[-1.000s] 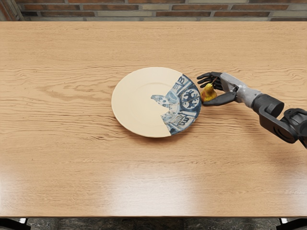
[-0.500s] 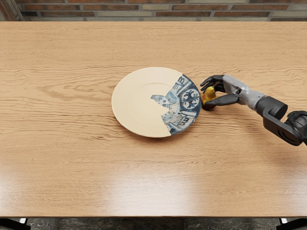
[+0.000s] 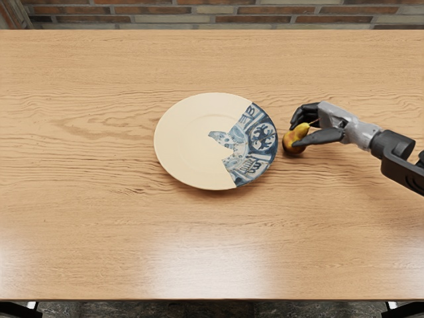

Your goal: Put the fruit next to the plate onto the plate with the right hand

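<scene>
A wooden table (image 3: 99,218) is stretching out under and far to the left of the right hand (image 3: 318,124), filling nearly the whole head view. A brick wall (image 3: 199,13) is running along behind the table's far edge, well beyond the hand.

A round plate (image 3: 192,139) is lying flat on the table to the left of the hand, near it but not touching it. Most of it is showing plain cream, and the part nearest the hand is carrying a blue and white pattern.

The right arm is reaching in from the picture's right edge, its grey forearm (image 3: 361,132) sloping down toward the table. The hand is curling its dark fingers (image 3: 302,114) over the far side of the fruit (image 3: 293,140) while the thumb (image 3: 319,138) is pressing in from the near side, so the hand is clamping the fruit between them.

The small yellow-orange fruit is sitting at the hand's fingertips, just beside the plate's patterned rim and off the plate. Whether it is resting on the table or lifting clear is hard to tell.
</scene>
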Action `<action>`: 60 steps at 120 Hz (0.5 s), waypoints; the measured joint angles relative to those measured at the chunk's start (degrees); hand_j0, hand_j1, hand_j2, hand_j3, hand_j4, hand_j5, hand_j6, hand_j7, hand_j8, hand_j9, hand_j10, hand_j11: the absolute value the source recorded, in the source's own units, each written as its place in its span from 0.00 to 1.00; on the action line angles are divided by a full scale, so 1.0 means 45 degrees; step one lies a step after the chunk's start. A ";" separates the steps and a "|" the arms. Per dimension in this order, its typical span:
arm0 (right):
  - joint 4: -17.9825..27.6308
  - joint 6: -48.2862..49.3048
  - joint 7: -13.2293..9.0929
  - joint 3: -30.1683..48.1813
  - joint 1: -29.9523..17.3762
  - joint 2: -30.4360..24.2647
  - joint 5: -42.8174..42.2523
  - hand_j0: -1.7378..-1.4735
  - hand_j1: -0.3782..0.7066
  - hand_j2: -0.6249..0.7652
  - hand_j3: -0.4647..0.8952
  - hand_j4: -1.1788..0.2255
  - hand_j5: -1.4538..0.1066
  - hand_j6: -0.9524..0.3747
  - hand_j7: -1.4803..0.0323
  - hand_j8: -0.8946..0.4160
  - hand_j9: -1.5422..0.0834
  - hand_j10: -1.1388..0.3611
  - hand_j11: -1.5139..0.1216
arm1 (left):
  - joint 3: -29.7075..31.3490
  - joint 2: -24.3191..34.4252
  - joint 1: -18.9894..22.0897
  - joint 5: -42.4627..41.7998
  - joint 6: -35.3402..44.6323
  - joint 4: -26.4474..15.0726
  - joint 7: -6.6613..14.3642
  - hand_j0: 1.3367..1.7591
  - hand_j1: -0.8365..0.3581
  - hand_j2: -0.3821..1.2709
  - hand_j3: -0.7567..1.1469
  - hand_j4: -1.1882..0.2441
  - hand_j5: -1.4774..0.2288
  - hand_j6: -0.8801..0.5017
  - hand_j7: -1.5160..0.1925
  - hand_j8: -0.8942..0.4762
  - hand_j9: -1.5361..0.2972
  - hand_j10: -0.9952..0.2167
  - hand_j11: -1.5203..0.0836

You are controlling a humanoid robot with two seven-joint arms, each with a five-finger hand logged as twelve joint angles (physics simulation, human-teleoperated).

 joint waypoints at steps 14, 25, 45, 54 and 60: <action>0.0090 0.0525 0.0004 0.0052 0.0111 -0.0141 0.0114 0.31 0.67 0.66 0.34 0.31 0.29 0.20 0.33 0.33 0.34 0.50 0.32 | 0.0000 0.0000 0.0000 0.0001 0.0000 0.0001 0.0000 0.76 0.99 0.23 0.40 0.83 0.87 0.64 0.89 0.65 0.84 0.82 0.95; 0.0387 0.0796 0.0004 0.0063 0.0289 -0.0300 0.0273 0.31 0.67 0.64 0.34 0.30 0.28 0.21 0.32 0.34 0.33 0.51 0.31 | 0.0000 0.0000 0.0000 0.0003 0.0000 0.0001 0.0000 0.76 0.99 0.23 0.40 0.83 0.87 0.64 0.89 0.65 0.84 0.82 0.95; 0.1147 0.1218 -0.0003 0.0079 0.0656 -0.0830 0.0682 0.32 0.67 0.65 0.34 0.30 0.28 0.22 0.31 0.35 0.33 0.51 0.32 | 0.0000 0.0000 0.0000 0.0005 0.0000 0.0002 0.0000 0.76 0.99 0.23 0.40 0.83 0.87 0.64 0.89 0.65 0.84 0.82 0.95; 0.1406 0.1290 -0.0031 0.0076 0.0810 -0.0934 0.0870 0.32 0.67 0.65 0.34 0.29 0.27 0.22 0.31 0.35 0.32 0.51 0.31 | 0.0000 0.0000 0.0000 0.0005 0.0000 0.0001 0.0000 0.76 0.99 0.23 0.40 0.83 0.87 0.64 0.89 0.65 0.84 0.82 0.95; 0.1520 0.1317 -0.0051 0.0076 0.0921 -0.0975 0.0966 0.32 0.67 0.65 0.34 0.29 0.27 0.22 0.31 0.35 0.32 0.51 0.32 | 0.0000 0.0000 0.0000 0.0005 0.0001 0.0003 0.0000 0.76 0.99 0.23 0.40 0.83 0.87 0.64 0.89 0.65 0.84 0.82 0.95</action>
